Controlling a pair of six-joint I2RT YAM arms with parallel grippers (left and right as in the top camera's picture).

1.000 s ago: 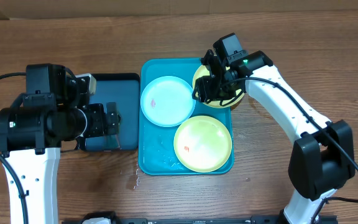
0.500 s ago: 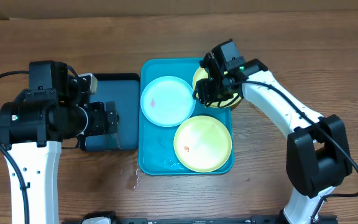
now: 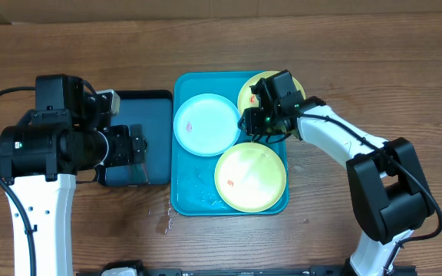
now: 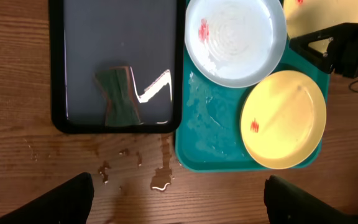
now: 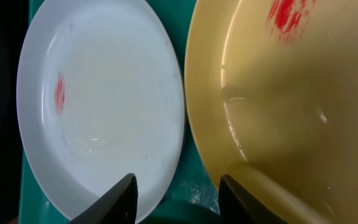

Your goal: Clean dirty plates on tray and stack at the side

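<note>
The turquoise tray [image 3: 177, 165] holds three plates. The light blue plate [image 3: 206, 124] lies at its back left. One yellow-green plate [image 3: 250, 178] lies at the front right. The other yellow-green plate [image 3: 253, 93] sits at the back right, partly hidden by my right arm. My right gripper [image 3: 250, 126] is open and low over the gap between the light blue plate [image 5: 98, 106] and the back yellow-green plate [image 5: 278, 106]; its fingers [image 5: 182, 199] hold nothing. My left gripper [image 3: 138, 146] is open and empty [image 4: 179, 208], high over the small navy tray.
The dark navy tray [image 3: 140, 100] lies left of the turquoise tray, with a green sponge [image 4: 120, 96] in it. Water is pooled on the turquoise tray's floor [image 4: 204, 137] and spilled on the wooden table [image 4: 160, 180] in front.
My right gripper has come down and toward the front, off the back yellow-green plate, to the gap beside the light blue plate. The left arm has barely shifted.
</note>
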